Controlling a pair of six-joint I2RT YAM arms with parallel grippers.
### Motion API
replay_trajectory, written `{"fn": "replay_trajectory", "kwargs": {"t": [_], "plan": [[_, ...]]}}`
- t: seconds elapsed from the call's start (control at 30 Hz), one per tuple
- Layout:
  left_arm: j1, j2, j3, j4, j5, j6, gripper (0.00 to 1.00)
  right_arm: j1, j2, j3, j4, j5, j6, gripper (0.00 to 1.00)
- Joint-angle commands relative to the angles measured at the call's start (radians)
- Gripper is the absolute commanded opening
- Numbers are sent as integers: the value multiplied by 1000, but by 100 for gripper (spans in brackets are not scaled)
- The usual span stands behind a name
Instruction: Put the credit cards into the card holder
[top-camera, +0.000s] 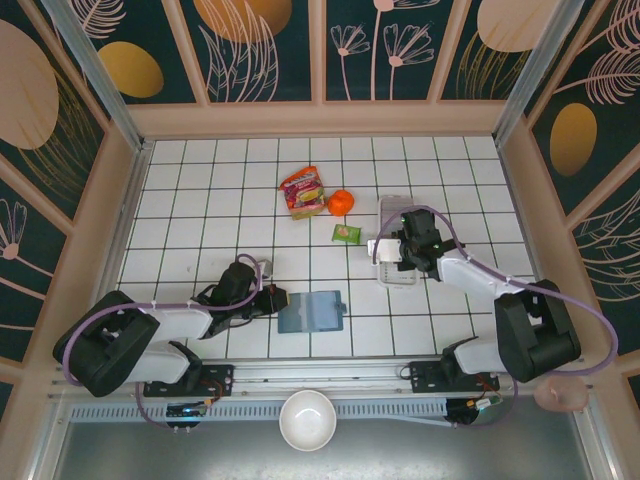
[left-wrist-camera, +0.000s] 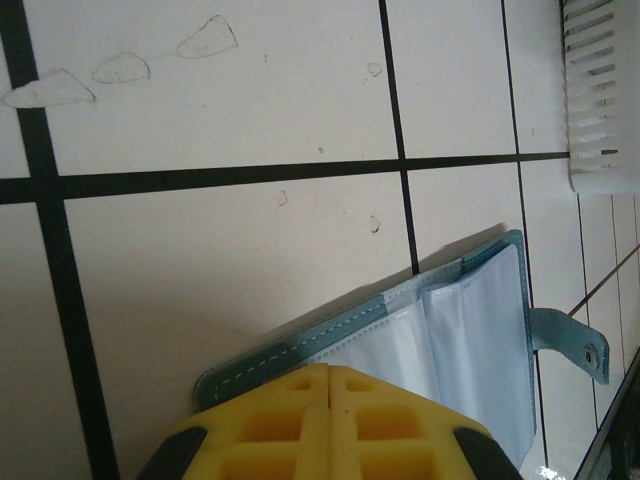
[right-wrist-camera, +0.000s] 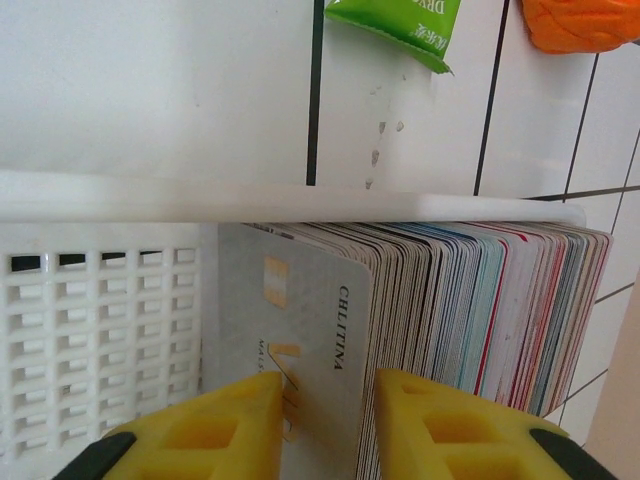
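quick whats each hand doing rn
left hand: closed, fingertips together at the card holder edge
right hand: partly open, straddling the front card in the white basket

White square floor tiles (top-camera: 200, 190) with dark grout lines are lying level inside a pale beige raised border (top-camera: 320, 120). Dark teal wall panels (top-camera: 270, 70) are rising on three sides, carrying thin-line plant drawings and gold and peach ovals between beige battens. Aluminium posts (top-camera: 85, 60) are standing at the far corners. A metal rail (top-camera: 330, 372) is running along the near edge. Soft, even light is casting faint shadows, and small smudges (left-wrist-camera: 120, 68) are showing on one tile.
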Motion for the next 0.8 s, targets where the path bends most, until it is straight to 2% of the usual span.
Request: {"fn": "replay_trajectory", "kwargs": {"t": [0.0,0.6,0.77], "plan": [[-2,12,-9,-6,16,17,0,-5,-28,46,29,16,-16,27],[-1,15,-9,-2,20,14,0,-4,-56,62,-15,13,-5,11],[-2,17,-7,-2,22,14,0,-4,-70,89,-89,-18,38,8]]}}
